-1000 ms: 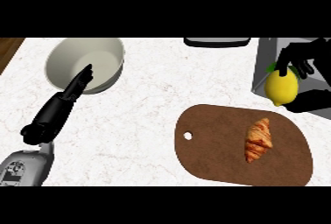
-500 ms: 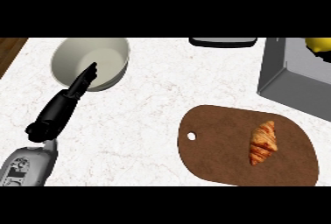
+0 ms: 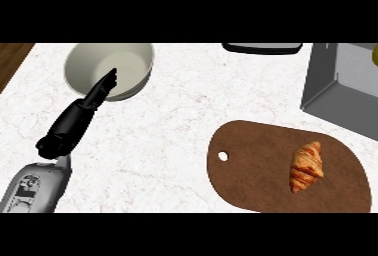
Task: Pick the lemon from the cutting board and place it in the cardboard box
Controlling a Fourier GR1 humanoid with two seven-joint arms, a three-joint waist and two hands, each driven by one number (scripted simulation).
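White marbled counter (image 3: 177, 130) across nearly the whole view, with a strip of brown wood (image 3: 13, 57) at 10 o'clock along the left edge.

Toward 11 o'clock: a cream bowl (image 3: 133, 57), round and deep. Over its lower rim, the left hand (image 3: 94, 97), black, fingers straight and together, pointing up toward 1 o'clock, tips above the bowl's inside. Holding nothing. Below it, toward 7 o'clock, the grey forearm (image 3: 33, 187) coming in from the lower left corner.

Toward 4 o'clock: a brown cutting board (image 3: 258, 175), rounded, with a small hole near its left edge. On its right half, a croissant (image 3: 306, 166), lying lengthwise, pointing roughly 12 to 6 o'clock. No other item on the board.

Toward 2 o'clock: the cardboard box (image 3: 336, 85), shown grey, cut off by the right edge, its near wall just above the board's upper right curve but apart from it. At the very right edge near 2 o'clock, above the box, a small sliver of yellow (image 3: 374, 54), most likely the lemon, too cropped to tell how it sits or whether anything holds it. Right hand outside the view, so cannot tell its state.

At 1 o'clock, along the upper edge: a dark tray-like object (image 3: 262, 48), only its near rim visible.
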